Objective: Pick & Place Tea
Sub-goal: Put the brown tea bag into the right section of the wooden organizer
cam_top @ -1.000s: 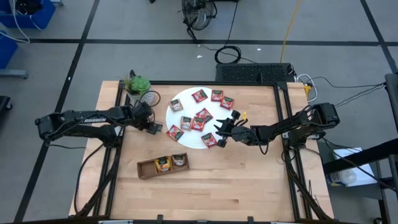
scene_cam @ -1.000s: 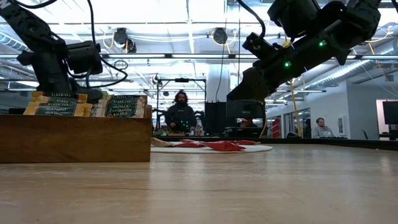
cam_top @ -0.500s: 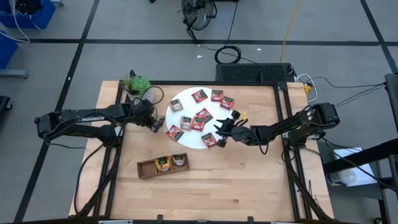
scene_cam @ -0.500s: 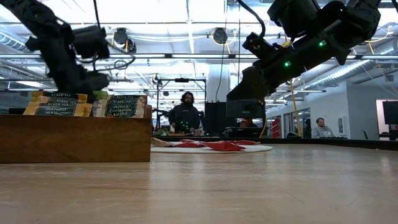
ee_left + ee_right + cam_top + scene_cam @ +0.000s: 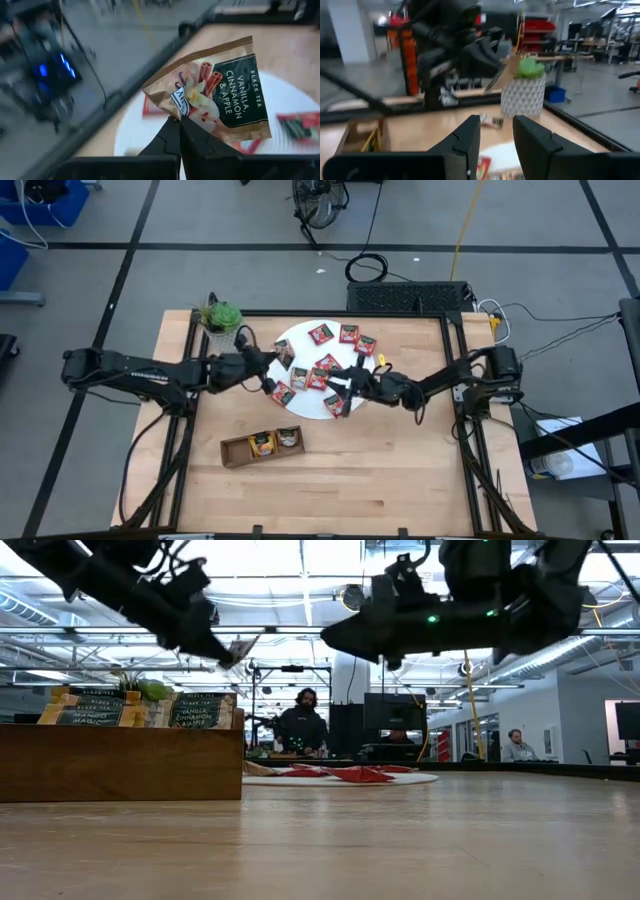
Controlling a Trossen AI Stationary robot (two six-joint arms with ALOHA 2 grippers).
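Wooden table (image 5: 400, 480) in open workshop. Your left gripper (image 5: 179, 121), above white disc (image 5: 300, 408) rim, pinched shut on vanilla cinnamon sachet (image 5: 220, 95). Step: carry. Next: pass sachet to right gripper above disc. Right gripper (image 5: 496, 131) partly open, seemingly empty, over disc.

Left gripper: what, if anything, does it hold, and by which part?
The left gripper pinches a vanilla cinnamon apple tea sachet by its edge. The right gripper holds nothing.

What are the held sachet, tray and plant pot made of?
Sachet: looks like printed foil or coated paper, matte, creased edges. Tray: wood, brown, visible grain. Pot: white, faceted surface, probably ceramic or plastic; can't tell which.
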